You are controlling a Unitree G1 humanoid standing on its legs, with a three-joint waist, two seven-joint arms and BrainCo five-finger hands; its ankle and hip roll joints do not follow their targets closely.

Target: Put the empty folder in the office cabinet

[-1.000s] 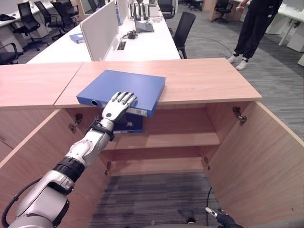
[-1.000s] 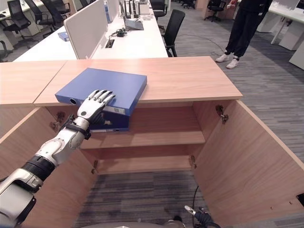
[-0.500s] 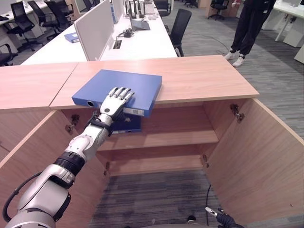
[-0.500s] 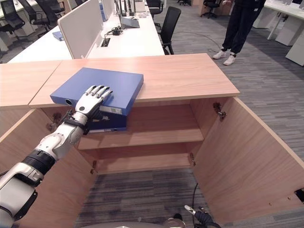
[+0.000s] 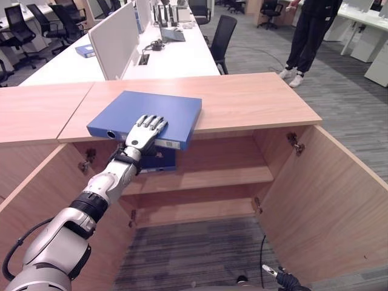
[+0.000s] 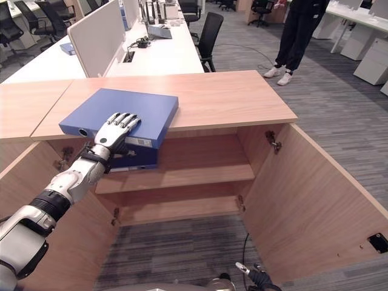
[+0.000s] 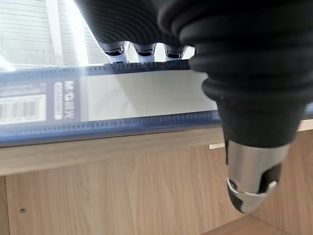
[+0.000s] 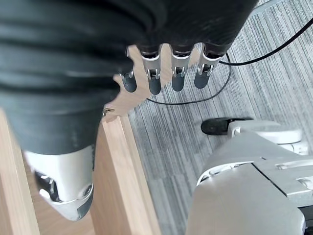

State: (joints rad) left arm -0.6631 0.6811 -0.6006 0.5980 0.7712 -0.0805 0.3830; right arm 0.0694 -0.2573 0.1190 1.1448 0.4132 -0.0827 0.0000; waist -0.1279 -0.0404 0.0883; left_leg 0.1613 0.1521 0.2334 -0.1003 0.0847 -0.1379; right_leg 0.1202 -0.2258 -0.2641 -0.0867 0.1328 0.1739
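A: Two blue folders: one flat on the cabinet top [image 5: 254, 100], its near edge jutting past the front, and a second folder [image 5: 159, 160] on the upper shelf [image 5: 212, 176] below.

B: Your left hand [image 5: 144, 130] lies straight-fingered on the top folder [image 5: 145, 112], thumb below the spine, gripping nothing. Curl the thumb under, then draw it off level.

A: Right hand [image 8: 166, 73]?

B: Relaxed, hanging low by one of the two open doors [image 5: 330, 206].

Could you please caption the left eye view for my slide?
Left hand resting on the blue folder atop the open cabinet.
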